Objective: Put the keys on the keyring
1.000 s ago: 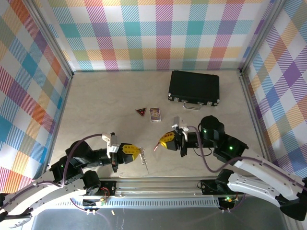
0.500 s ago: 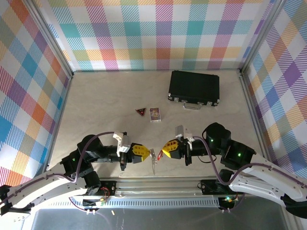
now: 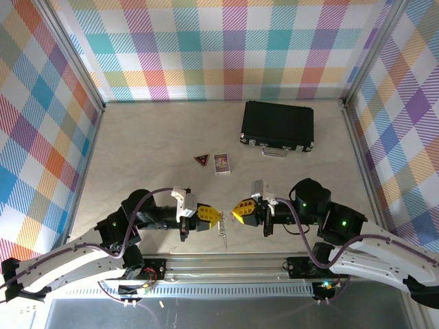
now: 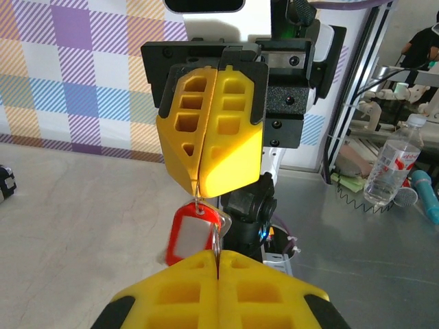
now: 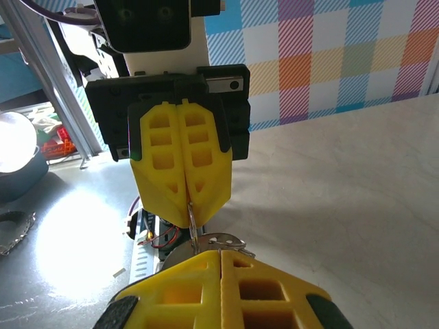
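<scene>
looked down on a pale worktop (image 3: pixel 137 151) boxed in by bright checked panels (image 3: pixel 206 48). found a black case (image 3: pixel 278 126) at the far right, metal handle toward the arms, well apart from both. noted a dark triangular badge (image 3: pixel 201 160) and a small printed card (image 3: pixel 221 163) just beside each other at mid worktop, further back than the claws and apart from them.

met the left claw (image 3: pixel 219 215) and the right claw (image 3: pixel 234 211) above the near edge, turned tip toward tip and very near; could not tell from above whether touching. found both pinched fully together, yellow fingers (image 5: pixel 164 164) pressed flat with only a seam between.

caught the keys (image 3: pixel 222 232) in the left claw: silver, hanging from the tip toward the worktop, seen from the right wrist as a thin metal strip clamped at the point of the fingers.

found the keyring (image 4: pixel 194 238) in the right claw: red tag dangling on a thin wire under the tip, a sliver of metal just beside the tag, directly above the left claw's own tips.
</scene>
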You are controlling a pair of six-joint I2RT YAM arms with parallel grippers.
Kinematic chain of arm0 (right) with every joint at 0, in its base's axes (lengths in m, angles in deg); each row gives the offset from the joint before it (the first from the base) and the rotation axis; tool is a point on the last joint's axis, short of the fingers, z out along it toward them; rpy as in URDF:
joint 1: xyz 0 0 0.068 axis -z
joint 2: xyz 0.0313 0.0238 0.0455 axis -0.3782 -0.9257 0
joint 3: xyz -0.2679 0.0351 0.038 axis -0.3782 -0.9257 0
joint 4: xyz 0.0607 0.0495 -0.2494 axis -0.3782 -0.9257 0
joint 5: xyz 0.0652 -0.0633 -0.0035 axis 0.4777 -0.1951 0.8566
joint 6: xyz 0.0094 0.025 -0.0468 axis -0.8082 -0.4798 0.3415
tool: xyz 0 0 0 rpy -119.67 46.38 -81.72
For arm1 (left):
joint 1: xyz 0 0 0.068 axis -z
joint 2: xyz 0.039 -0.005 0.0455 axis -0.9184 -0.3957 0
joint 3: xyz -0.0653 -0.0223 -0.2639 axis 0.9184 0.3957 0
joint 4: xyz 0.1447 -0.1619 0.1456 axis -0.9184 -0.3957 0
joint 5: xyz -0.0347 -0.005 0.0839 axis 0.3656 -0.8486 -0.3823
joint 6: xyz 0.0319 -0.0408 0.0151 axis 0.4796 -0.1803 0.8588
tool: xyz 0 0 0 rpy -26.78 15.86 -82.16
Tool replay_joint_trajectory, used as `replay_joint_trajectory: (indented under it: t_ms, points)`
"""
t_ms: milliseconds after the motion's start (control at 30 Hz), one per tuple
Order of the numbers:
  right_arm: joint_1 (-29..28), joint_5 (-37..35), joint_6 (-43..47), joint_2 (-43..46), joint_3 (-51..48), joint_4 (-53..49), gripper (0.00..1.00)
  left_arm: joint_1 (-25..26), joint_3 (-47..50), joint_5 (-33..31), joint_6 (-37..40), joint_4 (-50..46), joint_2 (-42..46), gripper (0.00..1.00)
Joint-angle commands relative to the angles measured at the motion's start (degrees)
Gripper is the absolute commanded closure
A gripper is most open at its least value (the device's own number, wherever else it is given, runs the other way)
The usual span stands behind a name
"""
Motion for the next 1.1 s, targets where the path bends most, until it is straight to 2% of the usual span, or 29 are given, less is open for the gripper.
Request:
replay_joint_trajectory:
  t_ms: [0, 767, 1067]
  points:
    - [-0.63, -0.54, 1.36, 0.81, 0.61, 0.69, 1.0, -0.04, -2.22, -0.91, 2.68, 4.4, -0.2, 1.0]
    - [-1.09, 0.23, 1.72, 0.66, 1.16, -0.19, 1.0, -0.05, -1.91, 0.38, 3.5, 5.25, -0.69, 1.0]
    - [-1.17, 0.69, 1.35, 1.36, 0.05, 0.86, 1.0, 0.0, -2.97, 4.38, 2.52, 4.61, -2.43, 1.0]
